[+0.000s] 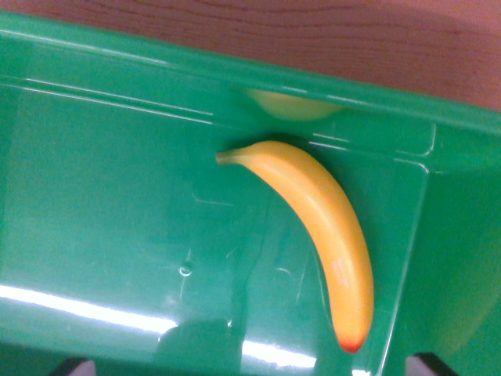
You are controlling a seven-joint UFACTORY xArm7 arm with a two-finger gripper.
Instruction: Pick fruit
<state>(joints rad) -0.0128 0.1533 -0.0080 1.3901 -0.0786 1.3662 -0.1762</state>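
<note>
Since the banana lies flat and alone, the step: come straight down over its fat middle and close gently across its short width.
Good grip: turn the jaws so they cross the curve, not run along it; the skin looks smooth and could slip.
Watch out: the bin's right wall is near the banana's red end, so keep the jaws toward the middle.
Gripper: two dark bits show at the near edge of the wrist view, maybe its fingertips, and it is spread wide open.
Fruit: a long, curved yellow banana with a shiny plastic look (317, 227), stem end at the far left, a red-orange tip at the near right, tiny pale marks on its side.
Where: on the floor of the glossy green plastic bin (102, 235), on its right side.
Far wall: a pale yellow shape, likely the banana's reflection.
Beyond: a brown wooden table top (258, 31).
</note>
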